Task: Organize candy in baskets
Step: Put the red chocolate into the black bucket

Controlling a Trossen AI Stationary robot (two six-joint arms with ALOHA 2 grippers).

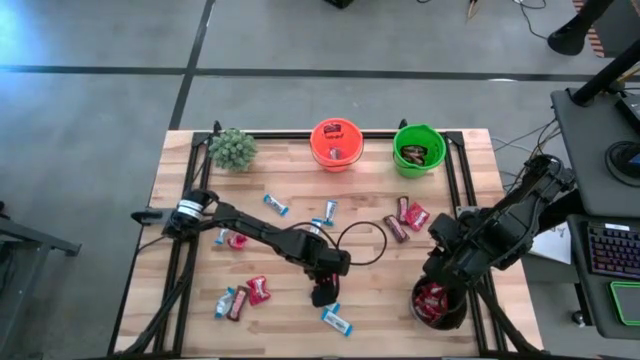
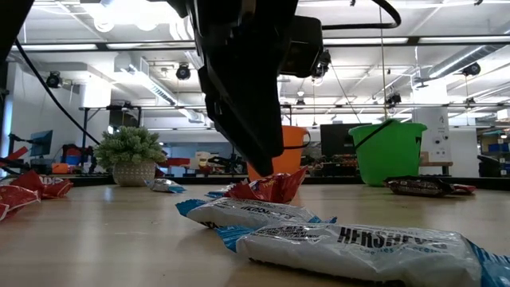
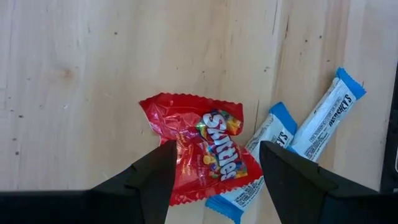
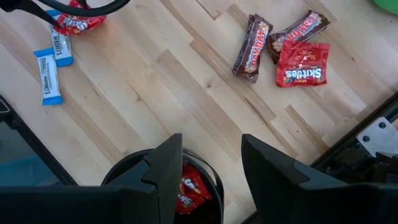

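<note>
My left gripper is open, pointing down over a red crinkly packet near the table's near middle. One finger stands on each side of the packet, which lies flat with one end over a blue-and-white bar. In the low view the packet sits just under the gripper. My right gripper is open above the black basket, which holds red packets and stands at the near right. The orange basket and the green basket stand at the far edge.
Loose candy is scattered on the wood: red packets, brown bars, blue-and-white bars. A potted plant stands at the far left. A black cable loop hangs over mid-table.
</note>
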